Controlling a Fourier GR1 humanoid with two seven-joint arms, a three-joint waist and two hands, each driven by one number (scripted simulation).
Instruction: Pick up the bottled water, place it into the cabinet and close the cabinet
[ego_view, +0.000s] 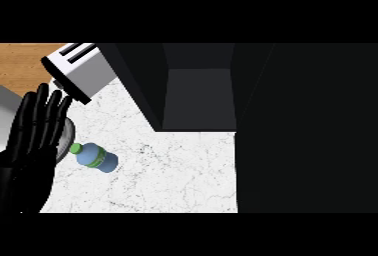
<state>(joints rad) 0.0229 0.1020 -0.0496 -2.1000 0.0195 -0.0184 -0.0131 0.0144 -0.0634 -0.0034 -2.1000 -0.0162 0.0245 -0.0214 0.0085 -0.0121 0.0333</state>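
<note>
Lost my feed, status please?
Left hand open, resting at left edge. Right hand not visible. Water bottle on counter, untouched. Cabinet open, path unobstructed.

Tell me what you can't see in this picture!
- Right hand: shows nowhere in the head view.
- Left hand: open with fingers up at the left edge; its forearm runs out of frame.
- Cabinet: its open inside is dark, and the black area at the right hides whether that is its door.
- Toaster: cut off by the top edge.
- Bottled water: label too small to read.

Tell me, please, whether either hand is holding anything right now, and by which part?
Nothing is held. The left hand rests open, apart from the bottled water; the right hand is out of view.
</note>
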